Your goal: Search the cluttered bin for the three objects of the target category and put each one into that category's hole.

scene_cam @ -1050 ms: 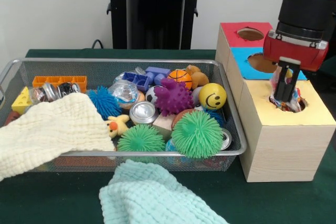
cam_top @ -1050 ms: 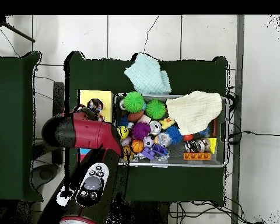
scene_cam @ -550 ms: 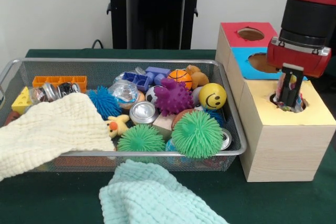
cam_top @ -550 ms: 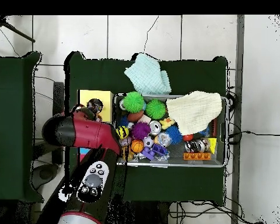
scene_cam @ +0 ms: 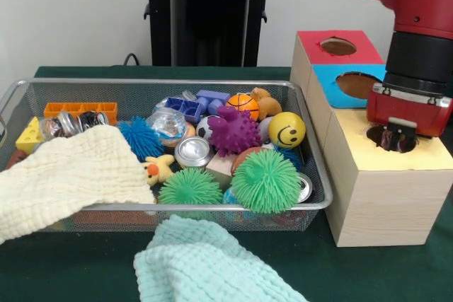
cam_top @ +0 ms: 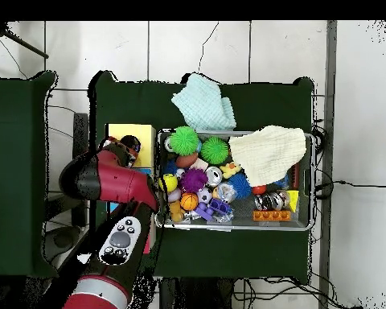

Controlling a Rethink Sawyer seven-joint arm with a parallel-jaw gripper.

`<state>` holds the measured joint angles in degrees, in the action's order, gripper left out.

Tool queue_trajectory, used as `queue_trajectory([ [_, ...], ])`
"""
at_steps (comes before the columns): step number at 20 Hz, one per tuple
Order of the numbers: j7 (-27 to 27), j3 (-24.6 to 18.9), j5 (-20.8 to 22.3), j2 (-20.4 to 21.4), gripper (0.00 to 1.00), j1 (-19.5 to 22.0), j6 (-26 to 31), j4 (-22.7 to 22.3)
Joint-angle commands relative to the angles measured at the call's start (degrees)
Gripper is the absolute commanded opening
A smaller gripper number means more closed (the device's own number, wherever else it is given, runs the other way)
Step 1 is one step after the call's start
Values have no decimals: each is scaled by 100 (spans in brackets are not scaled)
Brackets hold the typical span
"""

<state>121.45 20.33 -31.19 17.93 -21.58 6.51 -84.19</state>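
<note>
Bin [scene_cam: 311, 199] work waits for now; the step in hand is the drop at the wooden box [scene_cam: 386, 196] just beside it. Your gripper [scene_cam: 393, 136] sits low over the hole [scene_cam: 391, 139] in the yellow top section, its tips down at the rim, and you cannot tell from either view whether they are apart or together, or whether anything is between them. A crinkly item still shows at the hole, so I judge the piece has likely not been released yet; confirm that it has before you move on.

To do this well, lift straight up until the tips clear the rim, then swing toward the bin; a sideways pull this low could knock the box. In the overhead view the arm [cam_top: 108, 181] covers most of the box, so trust the front view for clearance.

For the next search, a shiny crumpled wrapper [scene_cam: 166, 122] lies near the bin's middle, touching the blue spiky ball [scene_cam: 139, 137]. The cream cloth [scene_cam: 67, 178] drapes over the bin's corner and may hide more; come down from above, between the neighbours, to avoid dragging them.
</note>
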Motion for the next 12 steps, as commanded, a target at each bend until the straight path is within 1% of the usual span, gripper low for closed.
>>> queue_trajectory([
  [1,2024,-501,-1233,-1670,0,-681,-403,350],
  [2,1987,-580,-1311,-1697,0,-660,-520,342],
  [4,1926,-679,-1557,-1926,0,-644,-920,489],
  [6,1890,-824,-1636,-2024,0,-591,-1285,521],
  [7,1896,-763,-1793,-2131,0,-661,-1410,584],
  [8,1869,-681,-1938,-2190,0,-732,-1397,619],
  [10,1811,-604,-2084,-2181,0,-775,-1246,608],
  [12,1716,-410,-2162,-2094,0,-844,-820,552],
])
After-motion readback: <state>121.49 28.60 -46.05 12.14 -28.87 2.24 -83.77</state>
